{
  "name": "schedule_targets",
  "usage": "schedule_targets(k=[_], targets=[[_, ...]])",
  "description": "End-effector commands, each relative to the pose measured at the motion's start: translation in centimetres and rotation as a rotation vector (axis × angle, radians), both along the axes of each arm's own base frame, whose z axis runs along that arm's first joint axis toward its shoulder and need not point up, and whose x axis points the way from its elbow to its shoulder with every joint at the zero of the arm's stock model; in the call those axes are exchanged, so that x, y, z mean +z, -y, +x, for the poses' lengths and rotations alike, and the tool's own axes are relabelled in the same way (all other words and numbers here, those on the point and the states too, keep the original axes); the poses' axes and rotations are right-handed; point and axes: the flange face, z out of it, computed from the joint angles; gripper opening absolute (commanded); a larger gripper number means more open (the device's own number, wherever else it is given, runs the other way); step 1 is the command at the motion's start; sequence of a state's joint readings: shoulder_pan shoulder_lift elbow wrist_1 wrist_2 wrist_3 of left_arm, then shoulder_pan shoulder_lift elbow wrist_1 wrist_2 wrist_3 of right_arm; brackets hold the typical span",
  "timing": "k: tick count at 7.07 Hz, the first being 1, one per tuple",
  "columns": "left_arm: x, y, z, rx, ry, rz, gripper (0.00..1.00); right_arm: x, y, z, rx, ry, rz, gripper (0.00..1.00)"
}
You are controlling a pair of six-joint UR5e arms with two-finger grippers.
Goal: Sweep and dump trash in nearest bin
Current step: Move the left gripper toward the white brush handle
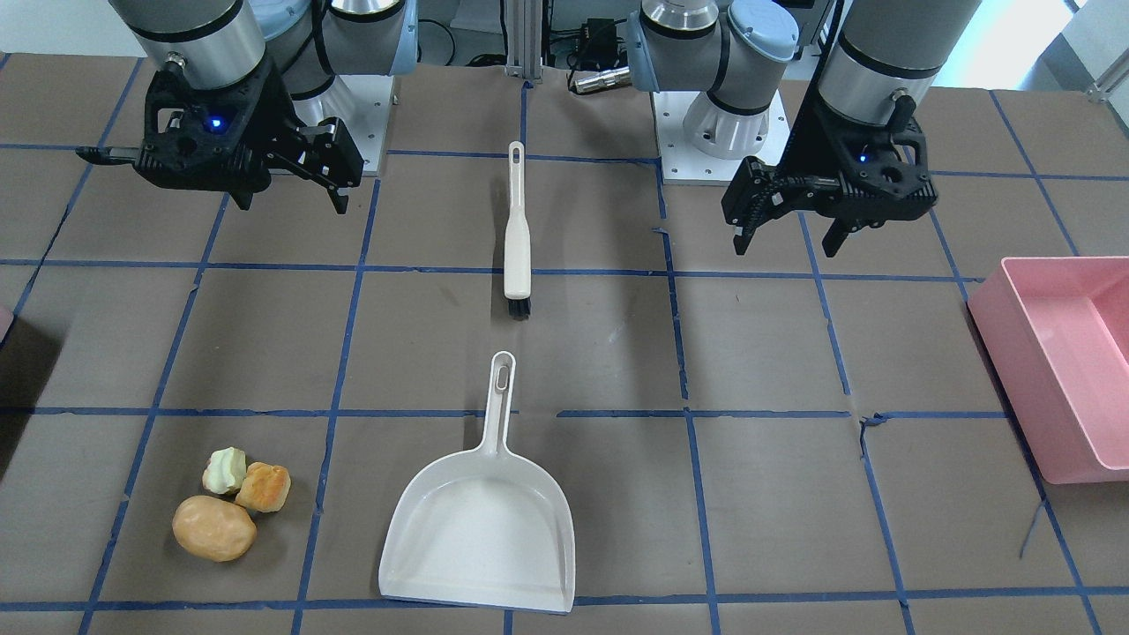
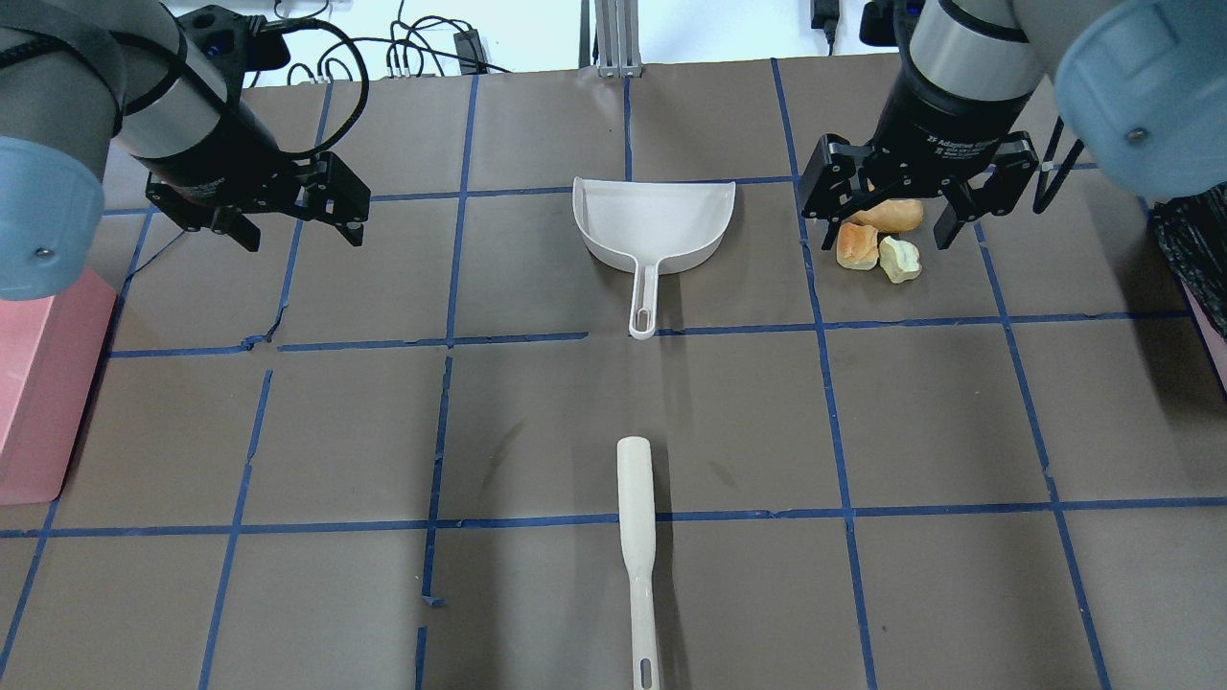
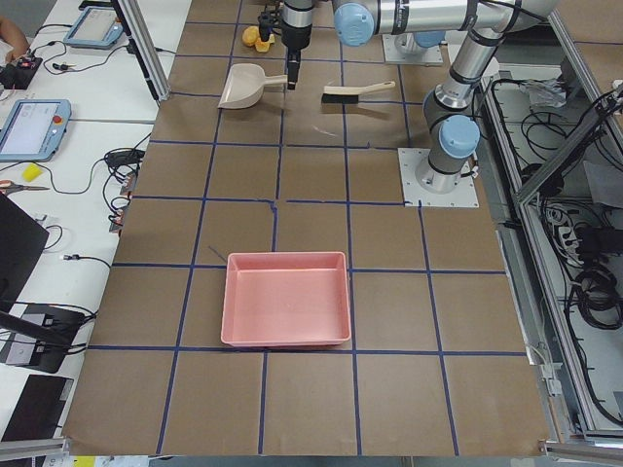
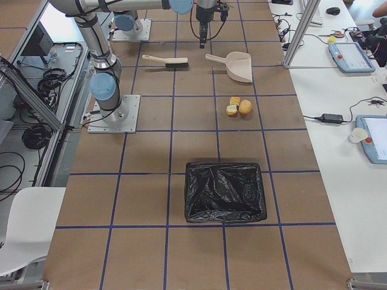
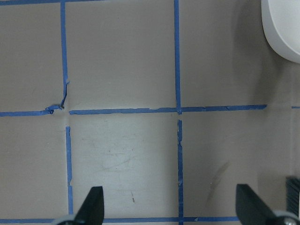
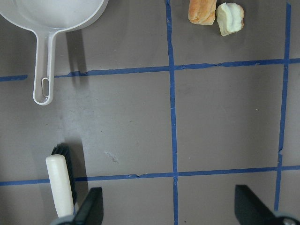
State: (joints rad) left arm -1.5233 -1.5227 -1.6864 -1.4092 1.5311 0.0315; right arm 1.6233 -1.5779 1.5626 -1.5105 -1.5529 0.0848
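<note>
Trash: tan potato lump (image 1: 214,527), orange-brown bread chunk (image 1: 264,487) and pale green-white core piece (image 1: 226,470). They sit clustered and touching on the table, just forward of the right gripper (image 1: 289,201). Bin (image 4: 225,191): black-bag-lined, upright, well off to that gripper's right, apart from the trash.

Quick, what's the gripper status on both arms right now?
Left gripper: open, holding nothing.
Right gripper: open, holding nothing.

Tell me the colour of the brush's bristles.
The bristles are black; the exterior front-facing view shows them best.
</note>
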Motion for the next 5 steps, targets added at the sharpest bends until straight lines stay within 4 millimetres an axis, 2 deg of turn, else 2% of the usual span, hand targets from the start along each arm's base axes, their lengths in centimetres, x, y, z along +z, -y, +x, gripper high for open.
schedule_targets(k=[1,2,3,4,5], targets=[[-2.3,-1.9,-5.3,-0.024,-0.062,0.022,1.0,-0.7,1.0,0.2,0.008,0.005,-0.02,1.0],[-4.4,-4.6,-8.3,0.025,-0.068,0.06,1.0,-0.6,1.1,0.1,0.008,0.003,-0.022,1.0],[-6.7,-8.0,-12.2,0.014,-0.076,0.033,0.99,-0.6,1.0,0.0,0.014,-0.012,-0.023,1.0],[-9.3,-11.1,-15.2,0.008,-0.079,-0.03,0.99,-0.3,1.2,0.0,0.016,-0.007,-0.03,1.0],[-11.5,-13.3,-17.3,0.015,-0.103,-0.077,1.0,-0.1,1.1,0.1,0.015,0.002,-0.031,1.0]])
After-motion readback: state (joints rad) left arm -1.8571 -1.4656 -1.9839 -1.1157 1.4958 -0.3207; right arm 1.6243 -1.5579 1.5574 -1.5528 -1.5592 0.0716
